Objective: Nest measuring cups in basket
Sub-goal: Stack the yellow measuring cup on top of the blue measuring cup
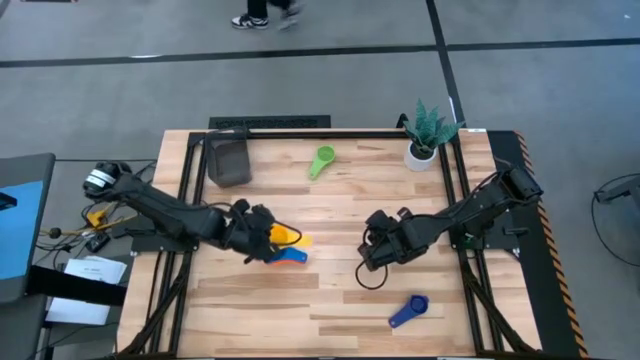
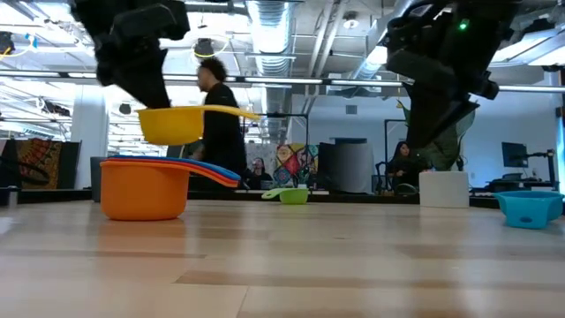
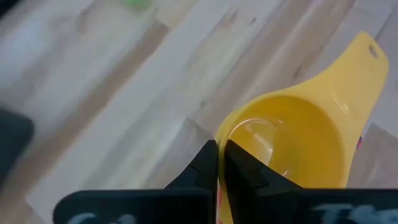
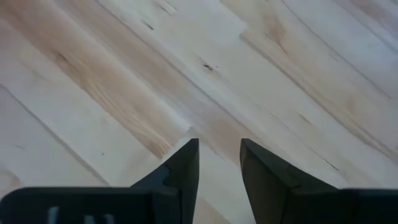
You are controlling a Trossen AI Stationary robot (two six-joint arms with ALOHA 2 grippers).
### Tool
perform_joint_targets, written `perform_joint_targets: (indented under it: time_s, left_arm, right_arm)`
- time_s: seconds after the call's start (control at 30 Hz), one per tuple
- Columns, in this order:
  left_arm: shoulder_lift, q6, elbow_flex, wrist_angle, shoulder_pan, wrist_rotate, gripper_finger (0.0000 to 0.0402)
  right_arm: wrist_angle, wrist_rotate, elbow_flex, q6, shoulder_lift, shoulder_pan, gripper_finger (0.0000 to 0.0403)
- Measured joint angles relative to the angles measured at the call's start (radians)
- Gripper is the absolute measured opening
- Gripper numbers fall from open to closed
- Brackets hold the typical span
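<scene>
My left gripper (image 3: 217, 155) is shut on a yellow measuring cup (image 1: 288, 235), which hangs just above an orange cup (image 2: 144, 188) at left centre of the table. The orange cup stands upright with a red cup and a blue cup nested in it, their handles (image 2: 216, 170) sticking out. A green cup (image 1: 322, 160) lies at the far middle, and a blue cup (image 1: 408, 310) near the front right. The dark basket (image 1: 228, 160) stands at the far left. My right gripper (image 1: 372, 255) hovers open over bare wood at right centre. My left gripper pinches the yellow cup's rim (image 3: 219, 138), on the side opposite the handle (image 3: 367, 56). One finger (image 3: 245, 168) is inside the bowl and the other outside. The fingers slant down from the table's left. The cup hangs level, mouth up, clear of the stack below.
A white pot with a green plant (image 1: 425, 140) stands at the far right. A black frame (image 1: 300, 132) runs along the table's edges. Bare wood lies between the two arms and along the front. People (image 2: 216, 115) move in the room beyond.
</scene>
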Motion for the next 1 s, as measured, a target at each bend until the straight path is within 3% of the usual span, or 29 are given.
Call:
perform_joint_targets:
  time_s: [0.33, 1.0]
  left_arm:
    - [0.044, -0.153, -0.015, 0.016, -0.078, 0.005, 0.0001]
    - [0.107, -0.214, -0.018, -0.011, -0.094, 0.026, 0.0022]
  right_arm:
    - [0.007, -0.004, 0.000, -0.049, 0.000, 0.000, 0.0139]
    - [0.005, -0.003, 0.000, -0.057, 0.000, 0.000, 0.0146]
